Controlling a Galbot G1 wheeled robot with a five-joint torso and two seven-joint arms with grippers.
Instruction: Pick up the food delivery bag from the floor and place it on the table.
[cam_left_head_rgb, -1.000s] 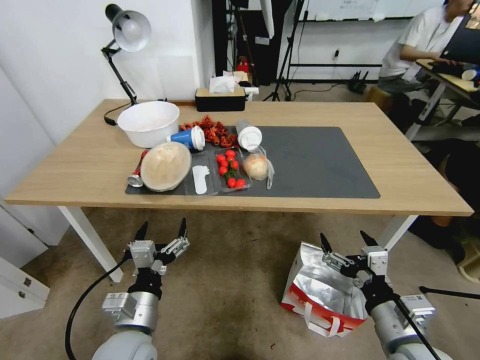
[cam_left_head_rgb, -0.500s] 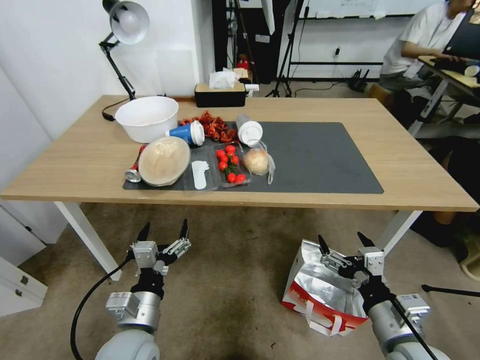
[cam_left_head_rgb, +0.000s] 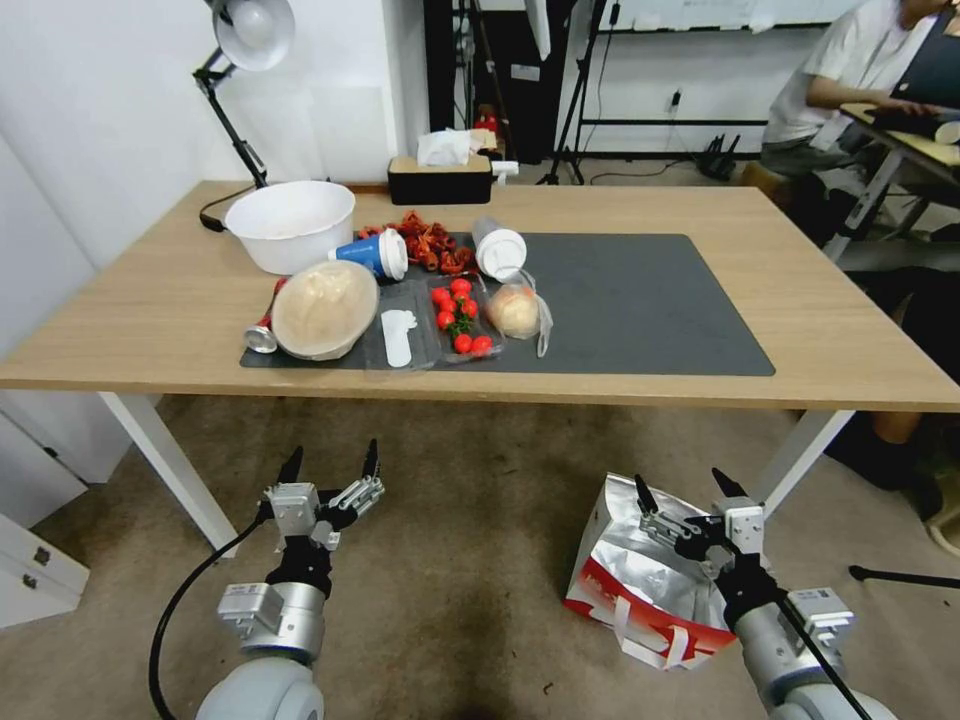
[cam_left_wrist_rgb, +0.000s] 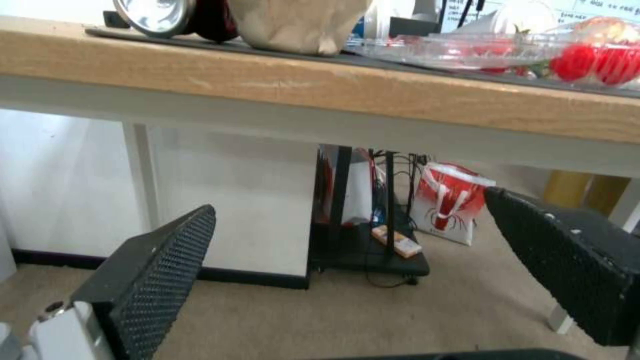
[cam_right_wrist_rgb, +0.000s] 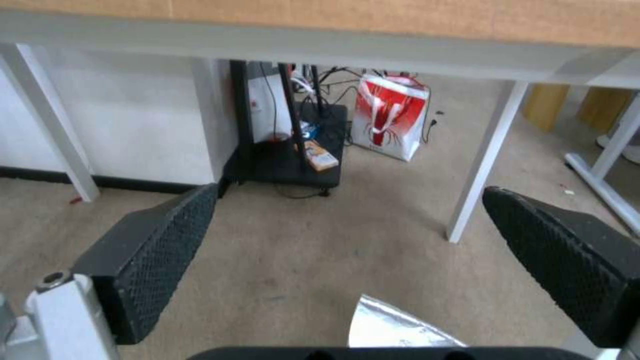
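1. The food delivery bag (cam_left_head_rgb: 640, 585) stands on the floor in front of the surface (cam_left_head_rgb: 820, 330), by its right-hand leg, with its foil-lined mouth gaping upward.
2. The right pincer (cam_left_head_rgb: 688, 490) hangs directly above that mouth, jaws spread wide and gripping nothing. In the right wrist view a corner of the foil rim (cam_right_wrist_rgb: 393, 327) shows just under and between its fingertips (cam_right_wrist_rgb: 160, 250), so the bag lies straight below this pincer, not ahead of it.
3. The left pincer (cam_left_head_rgb: 330, 462) is likewise released and empty, held over bare carpet well apart from the bag, which lies far off to its right side.
4. Judgement: the right arm is clearly the nearer one, and the coming move looks like a descent rather than a reach forward.
5. The white strap handles (cam_left_head_rgb: 640, 645) hang at the bag's near face, beneath and behind the right pincer's tips; the rim's long edge runs roughly along the jaw line, which should not suit a pinch on that foil wall without turning the hand.
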